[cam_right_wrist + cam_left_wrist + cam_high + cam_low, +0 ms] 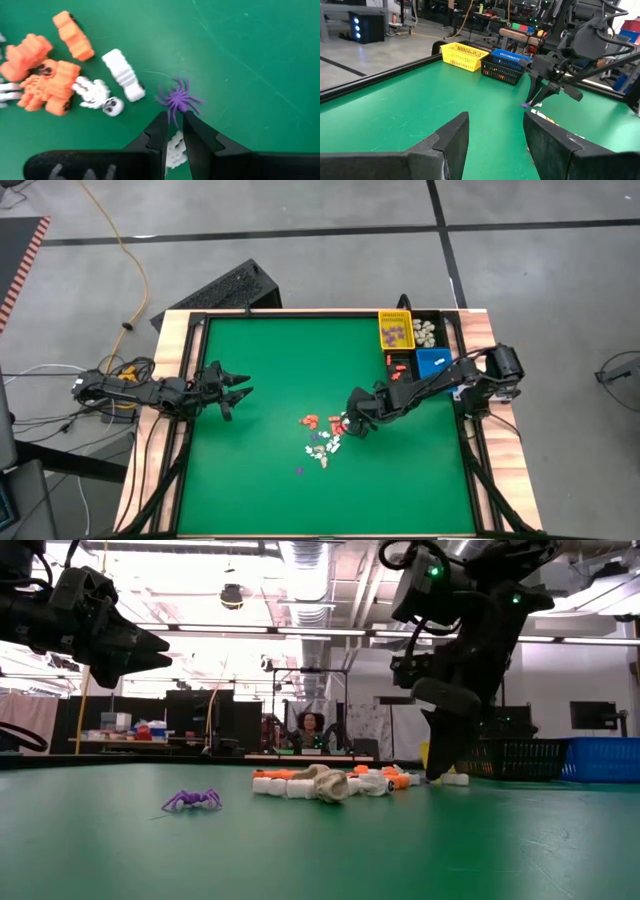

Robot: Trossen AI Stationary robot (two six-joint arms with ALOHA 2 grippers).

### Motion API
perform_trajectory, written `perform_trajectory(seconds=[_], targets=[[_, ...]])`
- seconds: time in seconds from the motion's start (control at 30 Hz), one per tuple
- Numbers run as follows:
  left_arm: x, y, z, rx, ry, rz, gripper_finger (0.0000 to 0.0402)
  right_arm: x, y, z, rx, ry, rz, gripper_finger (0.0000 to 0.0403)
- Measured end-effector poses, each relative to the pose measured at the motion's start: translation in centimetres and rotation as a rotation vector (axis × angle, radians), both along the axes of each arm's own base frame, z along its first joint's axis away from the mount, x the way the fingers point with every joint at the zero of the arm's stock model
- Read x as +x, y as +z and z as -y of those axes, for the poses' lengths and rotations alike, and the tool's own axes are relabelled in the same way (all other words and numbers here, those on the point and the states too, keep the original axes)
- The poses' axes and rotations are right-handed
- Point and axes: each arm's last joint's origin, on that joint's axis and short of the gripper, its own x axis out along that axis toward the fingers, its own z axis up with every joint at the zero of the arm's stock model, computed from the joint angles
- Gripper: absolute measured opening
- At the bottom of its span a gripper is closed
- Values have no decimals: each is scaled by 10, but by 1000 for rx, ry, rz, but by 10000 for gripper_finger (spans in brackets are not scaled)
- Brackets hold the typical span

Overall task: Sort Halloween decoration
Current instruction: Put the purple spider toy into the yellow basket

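Observation:
The Halloween decoration lies as a small heap (322, 438) of white, orange and purple trinkets on the green table (260, 370), just in front of its middle. My right gripper (173, 119) slants down at the heap's right edge. Its fingers stand a narrow gap apart, their tips at a purple spider (178, 98) lying flat on the table. White skeleton pieces (122, 74) and orange pieces (47, 85) lie beside the spider. A second purple spider (192, 801) lies alone nearer the front. My left gripper (240, 390) hovers open and level at the table's left side. My right gripper comes slanting down from the table's right side, with its fingertips (160, 122) at the purple spider's nearest legs (172, 114). Whether they touch the legs, I cannot tell. The spider lies flat on the table.
At the back right stand a yellow bin (395, 330) with purple pieces, a black bin (428, 332) with cream pieces, a blue bin (432, 363) and a black bin with orange pieces (400, 363). A raised black rim (190, 380) runs round the table.

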Motion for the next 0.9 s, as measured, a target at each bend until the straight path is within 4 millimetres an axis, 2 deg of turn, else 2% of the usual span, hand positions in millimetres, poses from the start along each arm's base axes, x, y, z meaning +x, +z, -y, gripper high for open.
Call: perform_trajectory(seconds=[0.37, 0.47, 0.73, 0.9], targets=[[0, 0, 0, 0, 0, 0, 178, 4, 0, 14, -27, 142, -24, 87], [0, 0, 0, 0, 0, 0, 178, 4, 1, 15, -29, 151, -20, 105], [0, 0, 0, 0, 0, 0, 178, 5, 1, 30, -37, 122, -26, 186], [0, 0, 0, 0, 0, 0, 178, 5, 1, 39, -39, 138, -34, 200]])
